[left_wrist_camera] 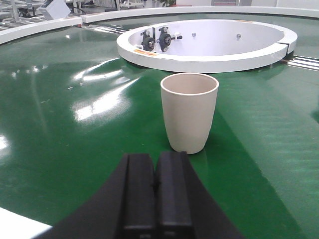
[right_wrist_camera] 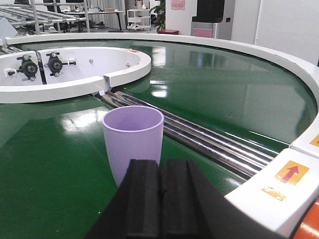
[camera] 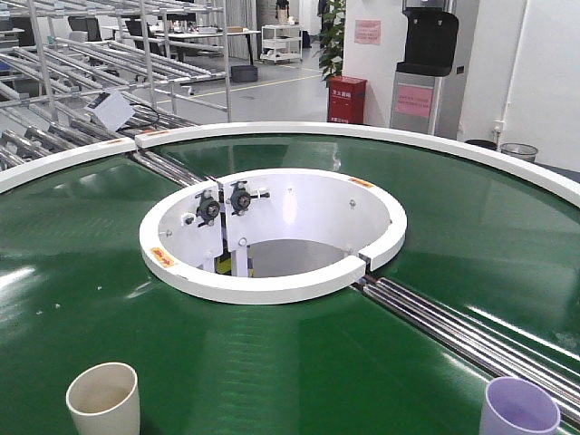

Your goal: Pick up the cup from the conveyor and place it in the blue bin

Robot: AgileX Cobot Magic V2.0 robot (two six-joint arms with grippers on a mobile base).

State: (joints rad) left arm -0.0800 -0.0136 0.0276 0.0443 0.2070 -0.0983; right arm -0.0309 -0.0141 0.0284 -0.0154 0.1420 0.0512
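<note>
A cream cup (camera: pixel 103 398) stands upright on the glossy green conveyor (camera: pixel 82 263) at the near left. It also shows in the left wrist view (left_wrist_camera: pixel 189 112), just ahead of my left gripper (left_wrist_camera: pixel 155 159), which is shut and empty. A lilac cup (camera: pixel 518 408) stands upright at the near right beside the steel rollers (camera: pixel 453 326). In the right wrist view the lilac cup (right_wrist_camera: pixel 132 139) is just ahead of my right gripper (right_wrist_camera: pixel 160 167), which is shut and empty. The blue bin is out of view.
The white centre collar (camera: pixel 272 285) rises from the middle of the belt, with two black bearings (camera: pixel 223 203) inside. The white outer rim (right_wrist_camera: pixel 279 179) lies right of my right gripper. Metal racks (camera: pixel 100 54) and a red box (camera: pixel 347 98) stand beyond the belt.
</note>
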